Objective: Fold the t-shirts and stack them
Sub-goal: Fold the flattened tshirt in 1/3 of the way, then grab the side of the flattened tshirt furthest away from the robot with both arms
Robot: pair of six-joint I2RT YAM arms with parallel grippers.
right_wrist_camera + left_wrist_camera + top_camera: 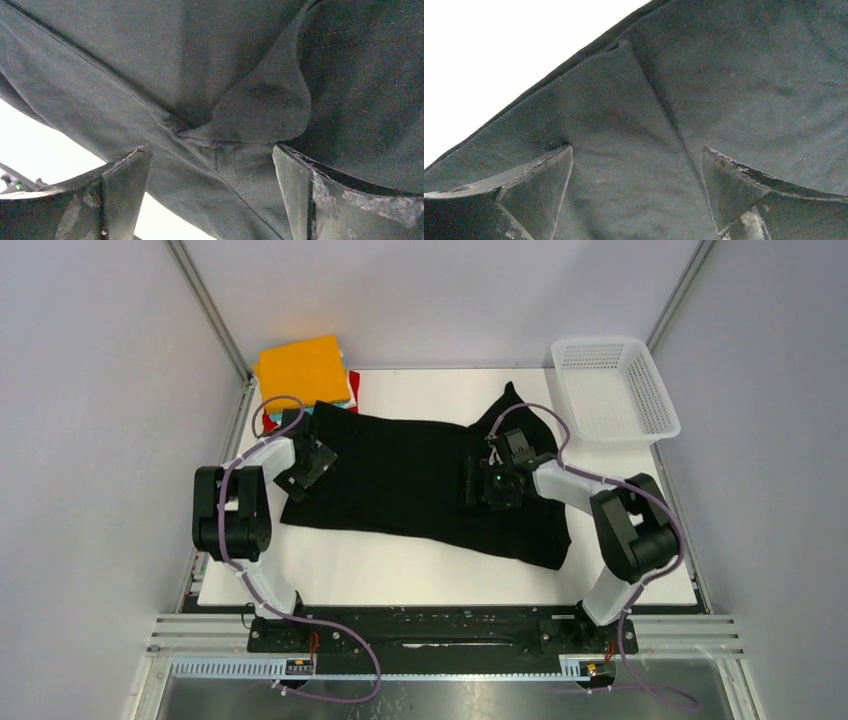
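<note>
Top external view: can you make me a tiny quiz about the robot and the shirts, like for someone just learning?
1. True or false: the left end effector and the right end effector are both open over the black t-shirt.
2. Where is the white basket? A) at the far right corner of the table B) on the black t-shirt C) beside the left arm's base
3. Fill in: the top shirt of the folded pile is ____.
Key: 1 true; 2 A; 3 orange.
</note>
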